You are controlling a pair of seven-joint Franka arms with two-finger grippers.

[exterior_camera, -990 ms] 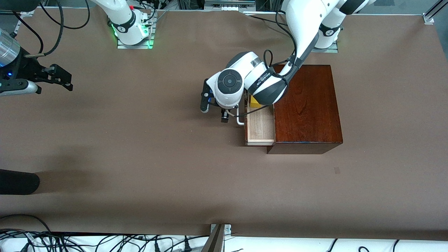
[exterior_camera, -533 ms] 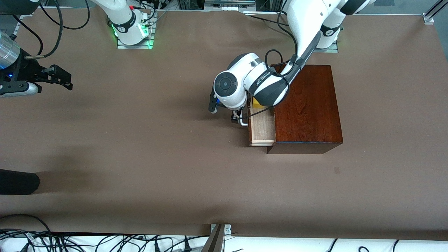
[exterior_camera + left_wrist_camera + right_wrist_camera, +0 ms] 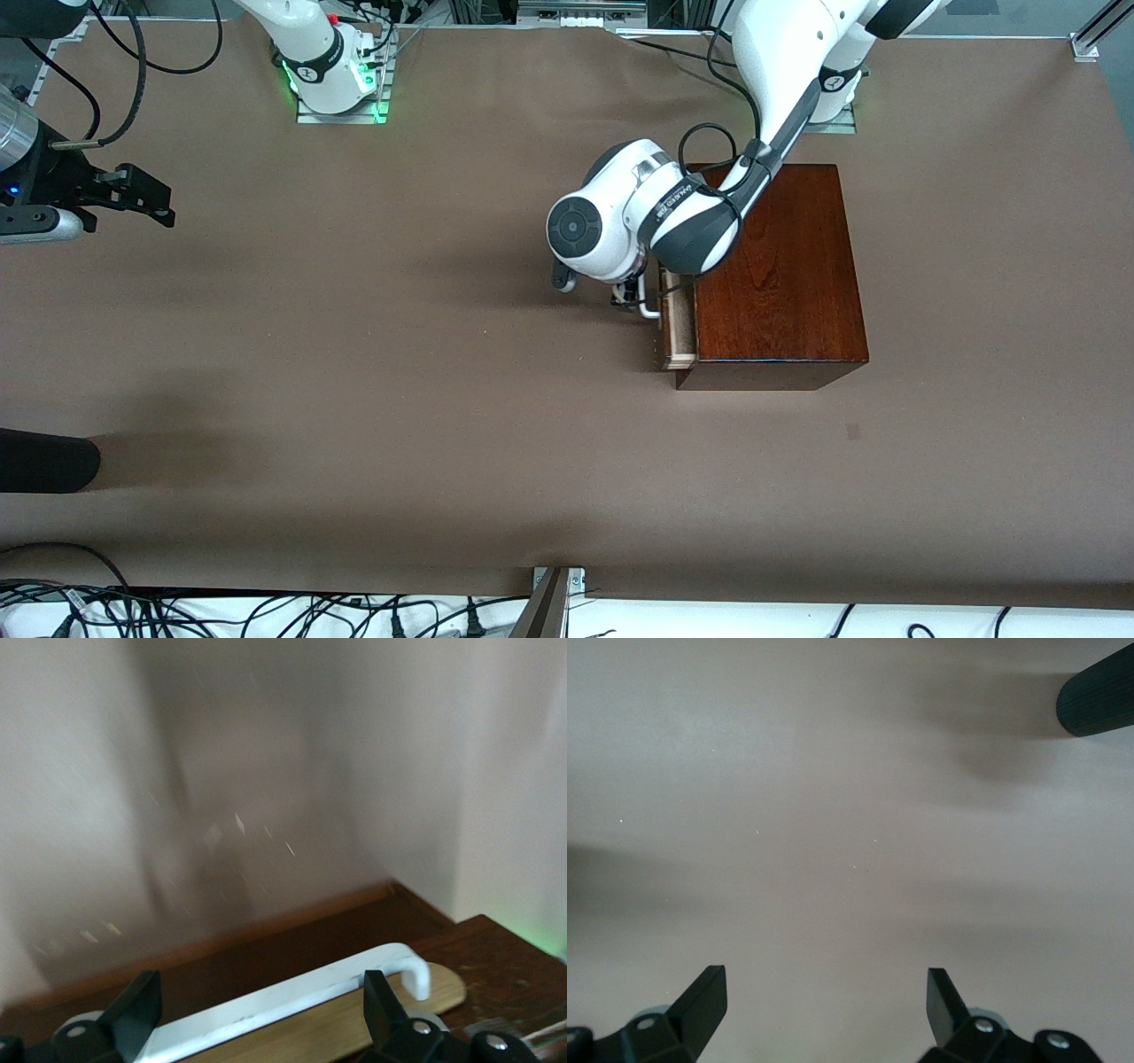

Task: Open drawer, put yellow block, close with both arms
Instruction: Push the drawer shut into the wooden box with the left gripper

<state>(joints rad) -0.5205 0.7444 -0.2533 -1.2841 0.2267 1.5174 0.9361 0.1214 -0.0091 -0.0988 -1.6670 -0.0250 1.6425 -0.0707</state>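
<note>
On the brown bench point(image 3: 354, 372) sits the reddish-brown wooden box point(image 3: 778, 266), its drawer point(image 3: 678, 328) barely protruding, the yellow block unseen, the left hand point(image 3: 633, 297) spread wide at the white handle point(image 3: 292, 997), while the right hand point(image 3: 142, 197) waits, released, over bare bench.

The left arm's wrist hides the left gripper point(image 3: 631, 299) in the front view; the drawer's point(image 3: 679, 330) contents cannot be seen.

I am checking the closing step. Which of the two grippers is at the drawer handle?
The left gripper: its open jaws stand at the white handle of the drawer. The right gripper waits over bare table.
</note>
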